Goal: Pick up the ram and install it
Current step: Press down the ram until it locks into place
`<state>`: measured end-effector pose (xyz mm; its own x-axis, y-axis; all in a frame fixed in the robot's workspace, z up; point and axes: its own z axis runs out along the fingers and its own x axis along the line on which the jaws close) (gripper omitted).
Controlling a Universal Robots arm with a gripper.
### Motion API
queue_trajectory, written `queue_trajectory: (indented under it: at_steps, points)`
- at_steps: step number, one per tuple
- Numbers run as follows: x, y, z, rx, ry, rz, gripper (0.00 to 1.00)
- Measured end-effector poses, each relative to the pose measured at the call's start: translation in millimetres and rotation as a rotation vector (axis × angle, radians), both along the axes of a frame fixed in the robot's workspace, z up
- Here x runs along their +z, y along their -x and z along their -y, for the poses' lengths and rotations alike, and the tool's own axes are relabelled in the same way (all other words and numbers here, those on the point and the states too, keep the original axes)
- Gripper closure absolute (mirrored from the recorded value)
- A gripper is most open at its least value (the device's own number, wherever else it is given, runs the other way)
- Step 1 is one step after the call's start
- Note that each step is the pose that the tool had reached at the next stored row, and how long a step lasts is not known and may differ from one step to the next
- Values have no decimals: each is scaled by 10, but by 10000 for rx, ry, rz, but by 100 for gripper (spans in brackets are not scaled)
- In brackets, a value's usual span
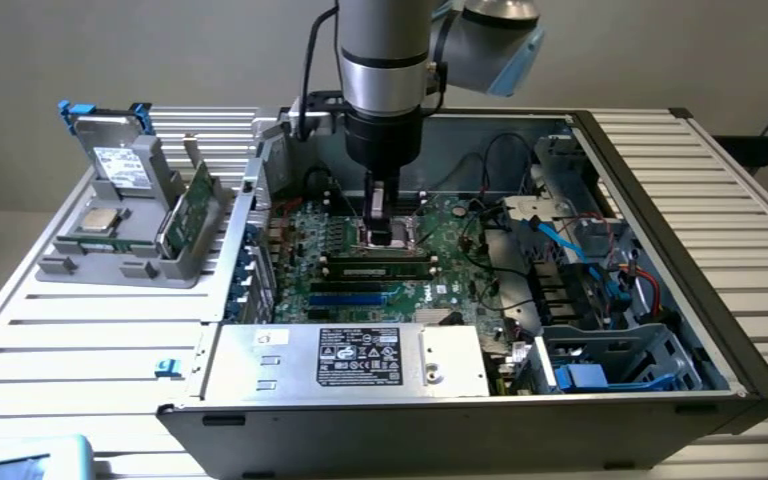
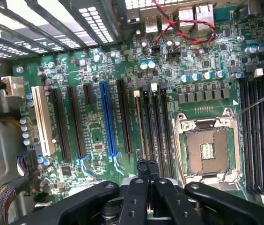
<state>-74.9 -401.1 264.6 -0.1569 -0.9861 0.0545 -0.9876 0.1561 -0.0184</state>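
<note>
The ram (image 1: 187,215), a narrow green board, stands on edge in a grey holder (image 1: 117,268) outside the case, on the exterior view's left. My gripper (image 1: 381,222) hangs inside the open computer case, far from the ram and just above the motherboard (image 1: 454,262). In the wrist view the gripper (image 2: 147,165) is shut with nothing between its fingers. It hovers over the board between the CPU socket (image 2: 207,150) and a row of black memory slots (image 2: 156,122). More empty memory slots (image 2: 259,136) lie on the socket's other side.
The holder also carries a grey drive (image 1: 124,168) and a chip (image 1: 101,222). The power supply (image 1: 357,358), drive cage (image 1: 611,365) and loose cables (image 1: 564,235) crowd the case. Red and black wires (image 2: 183,28) cross near the rear ports. Expansion slots (image 2: 106,117) lie beside the memory slots.
</note>
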Motion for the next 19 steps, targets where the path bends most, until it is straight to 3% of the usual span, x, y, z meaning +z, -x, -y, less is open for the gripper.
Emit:
queue_trajectory:
  at_steps: [19]
  points:
    - [0,0,0,-2732,-1,2,89]
